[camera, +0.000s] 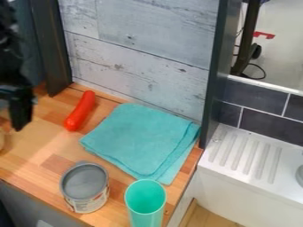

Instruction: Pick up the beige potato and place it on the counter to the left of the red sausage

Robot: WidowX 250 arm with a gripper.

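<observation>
At the left edge of the camera view, my black gripper (20, 106) hangs over the wooden counter. To its right lies a red sausage-shaped object (80, 111), slanting on the wood, with a gap between it and the gripper. A folded turquoise cloth (142, 139) is spread flat in the middle of the counter. In front of the cloth stand an upright can (89, 201) with a grey top and, to its right, an upright turquoise cup (146, 215).
The wooden counter (44, 144) is bounded behind by a grey plank wall (139, 66) and dark posts at both sides. On the right is a white ribbed sink drainboard (266, 195) below dark tiles. A pale object is cut off at the left edge.
</observation>
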